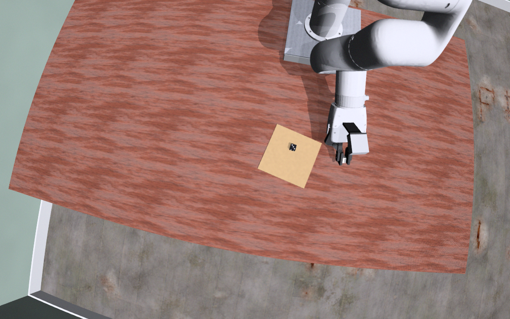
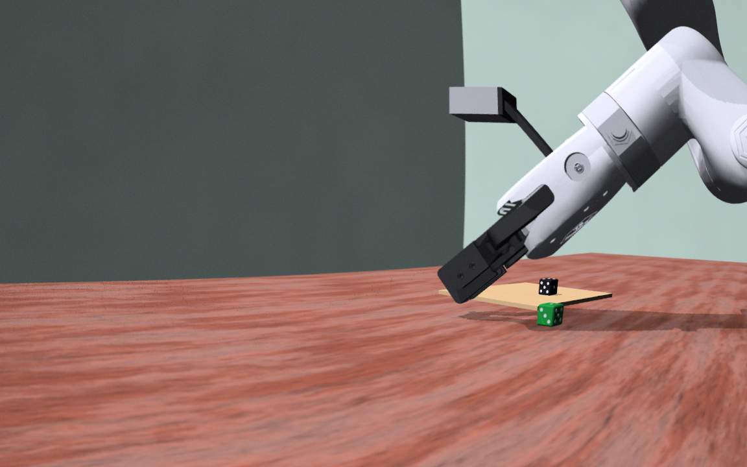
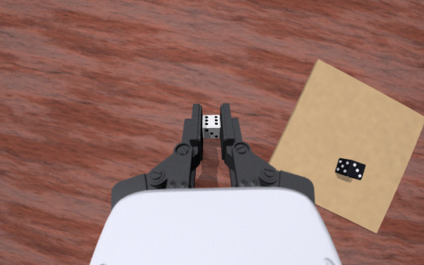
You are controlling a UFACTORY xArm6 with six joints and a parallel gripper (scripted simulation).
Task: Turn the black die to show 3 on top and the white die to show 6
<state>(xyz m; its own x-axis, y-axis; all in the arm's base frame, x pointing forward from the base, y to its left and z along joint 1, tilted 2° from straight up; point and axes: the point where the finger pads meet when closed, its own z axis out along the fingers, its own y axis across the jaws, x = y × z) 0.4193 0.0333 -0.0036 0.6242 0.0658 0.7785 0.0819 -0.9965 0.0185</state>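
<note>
My gripper (image 1: 344, 159) (image 2: 452, 290) (image 3: 211, 115) is shut on the white die (image 1: 344, 160) (image 3: 211, 121), tilted low above the table, right of the mat in the top view. In the wrist view the white die shows its 6 face above its 3 face; the fingers hide it in the exterior view. The black die (image 1: 292, 147) (image 2: 548, 286) (image 3: 350, 168) lies flat on the mat (image 1: 288, 170) (image 2: 504, 293) (image 3: 359, 110), 3 on top and 5 on a side. The green die (image 2: 550, 314) stands on the table, seen only in the exterior view; its top is hard to read.
The wooden table (image 1: 169, 138) (image 2: 248, 371) (image 3: 87, 73) carries the mat, which lies flat. The robot's base plate (image 1: 296, 43) is at the back. The green die is near the mat's edge in the exterior view, hidden by the arm in the top view.
</note>
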